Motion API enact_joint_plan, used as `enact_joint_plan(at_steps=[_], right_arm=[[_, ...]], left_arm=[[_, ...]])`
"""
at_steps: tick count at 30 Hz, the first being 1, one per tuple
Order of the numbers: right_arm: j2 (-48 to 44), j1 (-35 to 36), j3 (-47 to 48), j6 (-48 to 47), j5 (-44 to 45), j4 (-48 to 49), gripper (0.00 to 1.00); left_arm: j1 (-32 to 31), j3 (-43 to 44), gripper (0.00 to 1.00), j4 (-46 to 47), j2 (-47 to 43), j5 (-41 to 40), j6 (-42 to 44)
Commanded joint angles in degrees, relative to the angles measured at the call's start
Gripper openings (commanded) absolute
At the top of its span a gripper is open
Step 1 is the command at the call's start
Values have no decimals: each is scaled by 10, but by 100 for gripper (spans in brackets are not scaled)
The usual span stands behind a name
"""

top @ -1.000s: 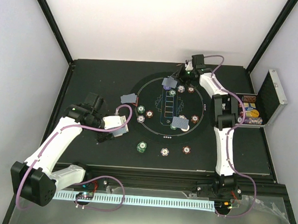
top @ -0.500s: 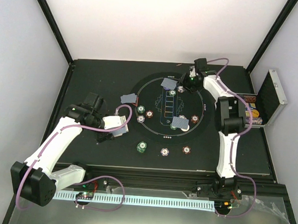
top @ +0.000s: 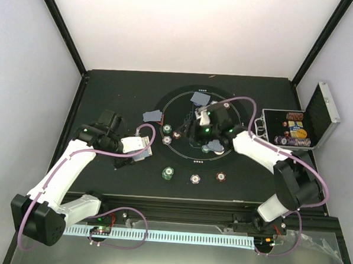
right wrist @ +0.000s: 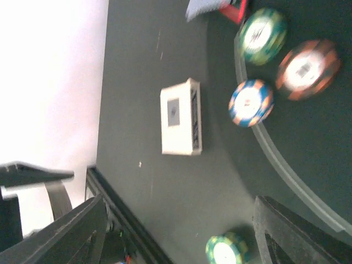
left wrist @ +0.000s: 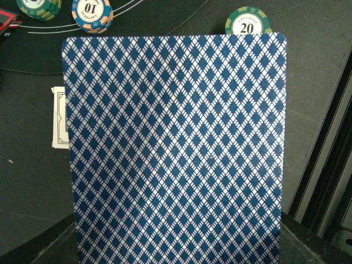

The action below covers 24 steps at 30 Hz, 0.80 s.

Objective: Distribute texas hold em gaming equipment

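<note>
My left gripper (top: 141, 150) holds, jaws wide apart, a playing card (left wrist: 176, 148) with a blue diamond back; the card fills the left wrist view and hides the fingers. My right gripper (top: 192, 123) hovers over the round black mat (top: 176, 108), open, with bare table between its fingers (right wrist: 180, 209). Its view shows a green chip (right wrist: 263, 34), a brown-red chip (right wrist: 307, 69) and a blue-orange chip (right wrist: 251, 103) at the mat's left rim. Another green chip (right wrist: 226, 250) lies nearer. More cards lie at the mat's far side (top: 200, 98) and to its left (top: 152, 115), by a red marker (right wrist: 234, 10).
An open silver case (top: 292, 131) with chips stands at the right. A green stack (top: 168, 173), a white chip (top: 195, 178) and a brown-red chip (top: 221, 177) lie in front of the mat. A small white box (right wrist: 180, 117) sits left of the mat.
My right arm swung from the mat's far edge back over its middle, and its jaws opened wide on the way. The left arm and its card stayed still.
</note>
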Motion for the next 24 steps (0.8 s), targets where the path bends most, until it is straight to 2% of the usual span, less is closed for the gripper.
enact_joint_plan(at_steps=[1, 4, 9, 13, 24], right_arm=[[-30, 74, -46, 75, -25, 115, 76], [-25, 126, -50, 98, -21, 144, 76], [3, 172, -52, 134, -23, 200, 76], [39, 188, -41, 157, -34, 245, 76], [119, 219, 15, 183, -63, 288, 74]], left_arm=[[1, 15, 2, -8, -9, 12, 1], [1, 14, 1, -6, -8, 12, 2], [1, 16, 2, -6, -7, 19, 2], [1, 15, 1, -7, -8, 19, 3], [1, 12, 1, -9, -10, 20, 5]])
